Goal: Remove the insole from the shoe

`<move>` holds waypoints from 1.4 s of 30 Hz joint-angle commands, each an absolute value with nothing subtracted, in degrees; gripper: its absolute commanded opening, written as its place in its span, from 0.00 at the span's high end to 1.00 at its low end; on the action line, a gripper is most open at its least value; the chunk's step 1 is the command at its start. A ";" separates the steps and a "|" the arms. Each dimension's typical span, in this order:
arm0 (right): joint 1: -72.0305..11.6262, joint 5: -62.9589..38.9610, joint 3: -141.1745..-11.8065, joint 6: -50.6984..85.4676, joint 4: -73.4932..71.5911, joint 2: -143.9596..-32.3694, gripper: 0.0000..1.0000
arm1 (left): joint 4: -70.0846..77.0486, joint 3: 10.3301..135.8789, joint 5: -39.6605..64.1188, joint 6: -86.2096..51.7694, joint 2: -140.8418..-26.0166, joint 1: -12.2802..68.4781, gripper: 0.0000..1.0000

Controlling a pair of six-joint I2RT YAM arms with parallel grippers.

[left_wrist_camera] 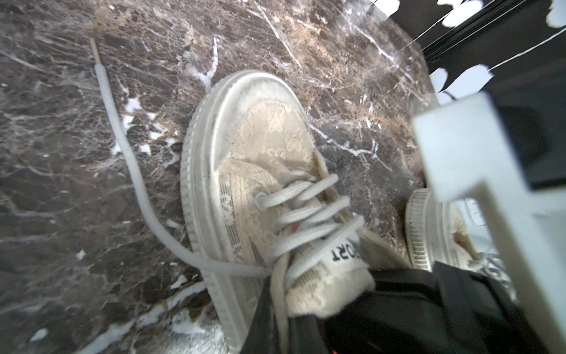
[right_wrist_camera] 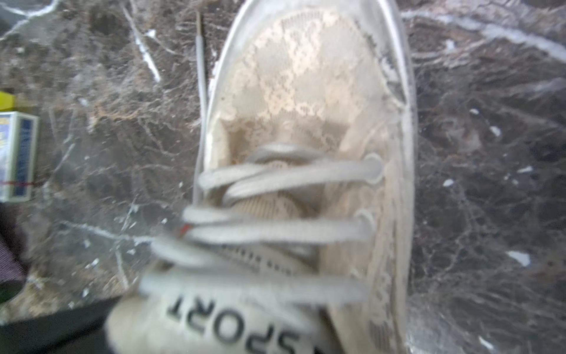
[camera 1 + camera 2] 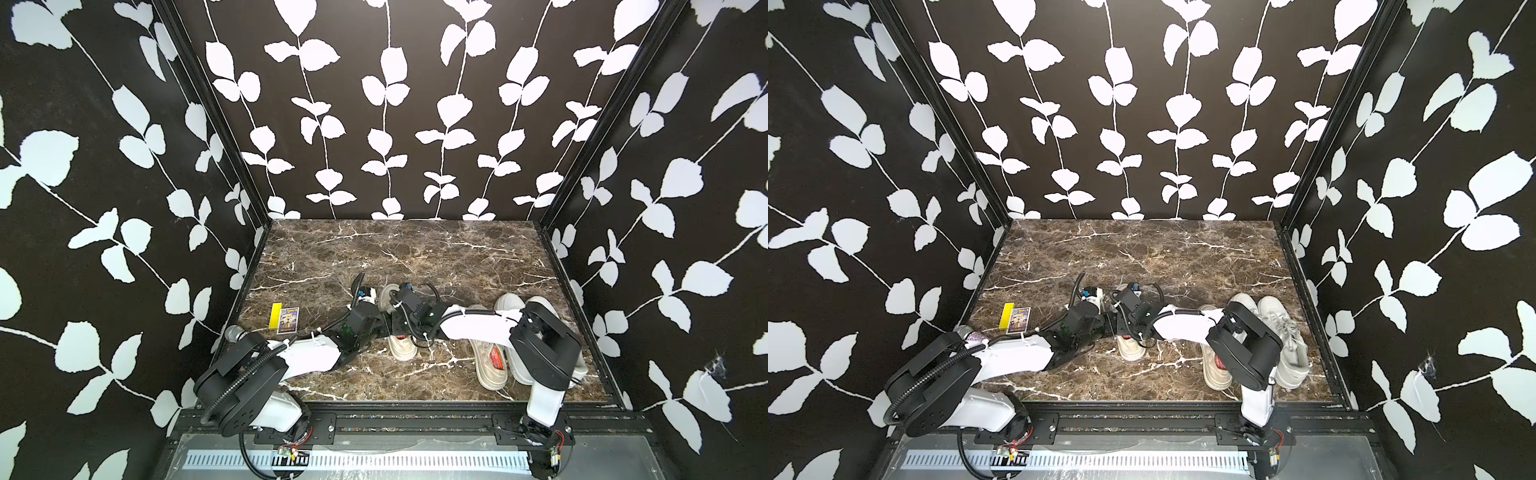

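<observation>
Marble table (image 3: 415, 249); left end effector (image 3: 375, 327), right end effector (image 3: 398, 323) closed at shoe (image 1: 269, 147).

Black walls (image 3: 353, 137) (white leaf vines) enclose a brown marble tabletop (image 3: 415, 249).

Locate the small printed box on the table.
In both top views the small printed box lies flat on the left side of the marble table, left of the central beige shoe and apart from it.
</observation>
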State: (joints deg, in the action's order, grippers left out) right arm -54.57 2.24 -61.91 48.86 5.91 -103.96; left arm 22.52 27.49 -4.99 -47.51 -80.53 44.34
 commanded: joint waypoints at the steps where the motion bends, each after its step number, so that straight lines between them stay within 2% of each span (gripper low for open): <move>1: -54.57 2.33 -58.87 48.89 2.10 -99.60 1.00 | 11.54 30.64 -8.99 -44.51 -79.47 44.21 1.00; 19: -56.30 -0.04 -50.55 45.28 -12.17 -89.82 1.00 | 1.00 36.61 -13.23 -39.29 -81.34 42.68 1.00; 38: -60.38 3.63 -42.04 37.01 -19.58 -79.38 1.00 | 1.81 40.77 -11.93 -36.52 -87.77 40.52 1.00; 42: -60.72 3.87 -39.44 36.04 -20.47 -76.35 1.00 | 2.36 41.81 -10.51 -35.74 -88.84 37.65 1.00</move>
State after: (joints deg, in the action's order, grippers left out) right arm -59.05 4.47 -40.27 37.80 -14.83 -80.79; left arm 4.54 41.19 -5.19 -36.73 -86.63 41.04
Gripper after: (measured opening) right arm 0.093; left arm 0.071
